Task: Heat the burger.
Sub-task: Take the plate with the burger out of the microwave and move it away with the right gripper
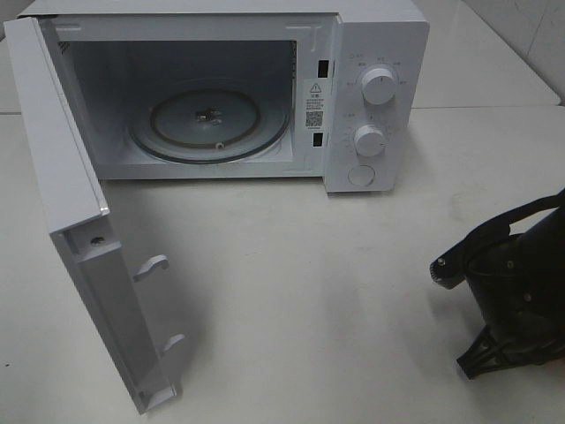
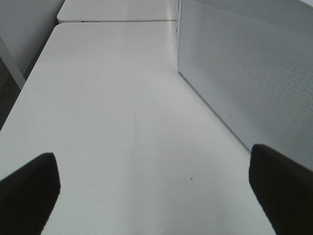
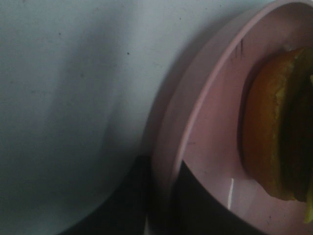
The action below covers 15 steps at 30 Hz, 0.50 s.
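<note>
In the right wrist view the burger (image 3: 276, 127), with a golden-brown bun and dark layers, sits on a round pink plate (image 3: 215, 112). My right gripper (image 3: 163, 169) is shut on the plate's rim, one dark finger (image 3: 124, 205) outside it and the other finger (image 3: 205, 208) inside. The exterior view shows only the right arm (image 1: 516, 283) at the table's right edge; plate and burger are out of that view. In the left wrist view my left gripper (image 2: 155, 188) is open over bare table, nothing between its fingers.
A white microwave (image 1: 375, 44) stands at the back with its door (image 1: 79, 221) swung fully open toward the front left. Its glass turntable (image 1: 210, 124) holds nothing. The door's perforated face (image 2: 244, 73) is close beside my left gripper.
</note>
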Motion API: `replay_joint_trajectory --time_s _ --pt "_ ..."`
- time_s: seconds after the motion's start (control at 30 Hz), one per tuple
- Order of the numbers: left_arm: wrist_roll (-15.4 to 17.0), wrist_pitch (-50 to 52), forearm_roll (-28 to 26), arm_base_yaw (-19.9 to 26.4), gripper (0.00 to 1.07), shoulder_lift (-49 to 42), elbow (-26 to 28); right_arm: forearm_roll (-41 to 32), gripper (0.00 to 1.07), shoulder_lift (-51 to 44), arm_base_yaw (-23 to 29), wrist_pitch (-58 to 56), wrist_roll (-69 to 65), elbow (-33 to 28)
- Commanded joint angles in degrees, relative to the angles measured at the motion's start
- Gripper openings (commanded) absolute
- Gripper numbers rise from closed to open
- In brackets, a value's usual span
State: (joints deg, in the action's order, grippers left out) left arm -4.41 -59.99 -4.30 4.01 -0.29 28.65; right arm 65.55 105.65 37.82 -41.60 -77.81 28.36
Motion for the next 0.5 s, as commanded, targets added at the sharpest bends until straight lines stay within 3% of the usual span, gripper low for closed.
replay_joint_trajectory --time_s 0.03,0.2,0.27,0.3,0.33,0.5 --pt "0.5 0.5 -0.1 0.1 1.0 -1.1 -0.2 2.1 0.13 0.7 -0.5 -1.9 -2.1 0.0" --pt "0.5 0.5 -0.1 0.1 1.0 -1.1 -0.2 2.1 0.25 0.6 -0.5 -2.1 -1.7 0.0" --pt "0.5 0.5 -0.1 0.1 1.0 -1.1 -0.2 1.4 0.38 -0.1 -0.5 -2.3 -0.3 0.0" --pt "0.5 0.5 -0.1 0.1 1.0 -1.1 -0.2 1.4 0.38 -0.1 -0.5 -2.3 -0.3 0.0" --pt "0.5 0.5 -0.1 0.1 1.0 -1.1 -0.2 1.2 0.47 -1.1 -0.5 -2.3 0.9 0.0" --pt "0.5 0.5 -0.1 0.1 1.0 -1.1 -0.2 -0.2 0.6 -5.8 -0.5 -2.3 3.2 0.0"
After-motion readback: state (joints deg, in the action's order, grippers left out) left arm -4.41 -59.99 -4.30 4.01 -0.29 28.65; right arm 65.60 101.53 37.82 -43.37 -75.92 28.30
